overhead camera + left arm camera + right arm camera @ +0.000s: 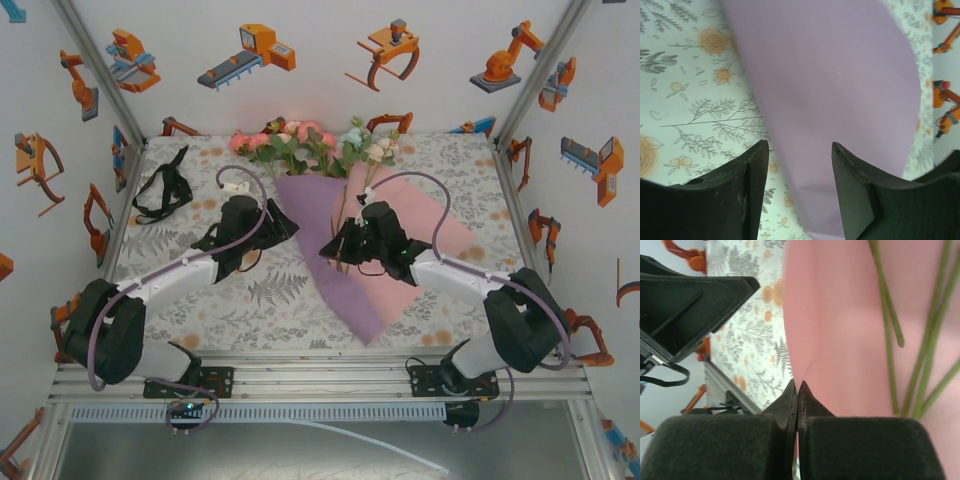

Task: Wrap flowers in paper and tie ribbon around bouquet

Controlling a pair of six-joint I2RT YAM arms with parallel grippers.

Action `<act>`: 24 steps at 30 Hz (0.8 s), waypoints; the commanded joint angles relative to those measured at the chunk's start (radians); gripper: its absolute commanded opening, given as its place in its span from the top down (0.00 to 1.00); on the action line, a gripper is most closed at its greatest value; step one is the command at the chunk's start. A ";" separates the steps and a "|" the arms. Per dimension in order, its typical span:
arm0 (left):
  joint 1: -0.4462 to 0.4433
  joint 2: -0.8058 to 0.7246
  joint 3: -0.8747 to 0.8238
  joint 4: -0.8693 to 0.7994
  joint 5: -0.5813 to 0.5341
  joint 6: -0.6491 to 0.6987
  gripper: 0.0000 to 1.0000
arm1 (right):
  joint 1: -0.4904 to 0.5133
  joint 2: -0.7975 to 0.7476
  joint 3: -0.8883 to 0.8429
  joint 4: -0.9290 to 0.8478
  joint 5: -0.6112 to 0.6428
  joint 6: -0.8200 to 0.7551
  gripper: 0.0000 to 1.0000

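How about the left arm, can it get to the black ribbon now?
Probably yes. The ribbon lies off to the left of the left gripper, nothing stands between them, and its jaws are open.

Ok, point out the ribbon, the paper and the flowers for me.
ribbon (175, 188): top view, its bunched black middle.
paper (315, 225): top view, lilac folded face.
flowers (309, 131): top view, a pink bloom.

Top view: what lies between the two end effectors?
The paper: its lilac flap lies in the gap between the left end effector and the right end effector, as the top view shows.
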 commanded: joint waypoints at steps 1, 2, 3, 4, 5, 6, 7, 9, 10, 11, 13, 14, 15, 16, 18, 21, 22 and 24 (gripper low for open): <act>-0.001 0.031 0.000 -0.029 -0.044 0.047 0.46 | 0.005 -0.050 -0.036 -0.100 0.132 -0.073 1.00; -0.001 0.048 0.004 -0.026 -0.050 0.047 0.45 | 0.004 -0.062 -0.052 -0.099 0.160 -0.077 1.00; -0.001 0.066 0.007 -0.017 -0.050 0.047 0.44 | 0.004 -0.073 -0.066 -0.099 0.185 -0.077 1.00; 0.001 0.084 0.011 -0.008 -0.045 0.047 0.44 | 0.002 -0.077 -0.075 -0.102 0.199 -0.076 1.00; 0.000 0.108 0.016 0.011 -0.025 0.049 0.44 | 0.003 -0.077 -0.080 -0.103 0.203 -0.078 1.00; -0.001 0.136 0.024 0.034 0.008 0.052 0.44 | 0.001 -0.071 -0.083 -0.104 0.202 -0.082 1.00; -0.001 0.161 0.034 0.047 0.029 0.054 0.44 | 0.000 -0.063 -0.083 -0.105 0.197 -0.083 1.00; -0.002 0.219 0.075 0.053 0.078 0.049 0.44 | -0.002 -0.047 -0.086 -0.080 0.166 -0.082 1.00; -0.002 0.245 0.089 0.055 0.095 0.048 0.44 | -0.002 -0.040 -0.086 -0.065 0.152 -0.081 1.00; -0.004 0.272 0.104 0.055 0.103 0.040 0.44 | -0.002 -0.032 -0.085 -0.059 0.147 -0.075 1.00; -0.004 0.311 0.120 0.069 0.117 0.025 0.44 | -0.002 -0.024 -0.083 -0.055 0.146 -0.071 1.00; -0.004 0.325 0.120 0.081 0.116 0.015 0.44 | -0.002 -0.022 -0.084 -0.055 0.149 -0.071 1.00; -0.004 0.335 0.119 0.093 0.115 0.011 0.45 | -0.002 -0.018 -0.086 -0.058 0.156 -0.071 1.00; -0.004 0.344 0.120 0.096 0.115 0.008 0.46 | -0.004 -0.015 -0.084 -0.065 0.158 -0.071 0.96; -0.004 0.357 0.125 0.091 0.115 0.008 0.47 | -0.007 -0.007 -0.066 -0.102 0.148 -0.086 0.73; -0.004 0.360 0.120 0.084 0.111 0.009 0.48 | -0.007 -0.045 -0.030 -0.175 0.093 -0.158 0.47; -0.004 0.358 0.119 0.082 0.112 0.010 0.48 | -0.004 -0.070 -0.034 -0.189 0.061 -0.192 0.40; -0.004 0.346 0.111 0.077 0.108 0.014 0.48 | 0.024 -0.147 -0.070 -0.222 -0.001 -0.272 0.24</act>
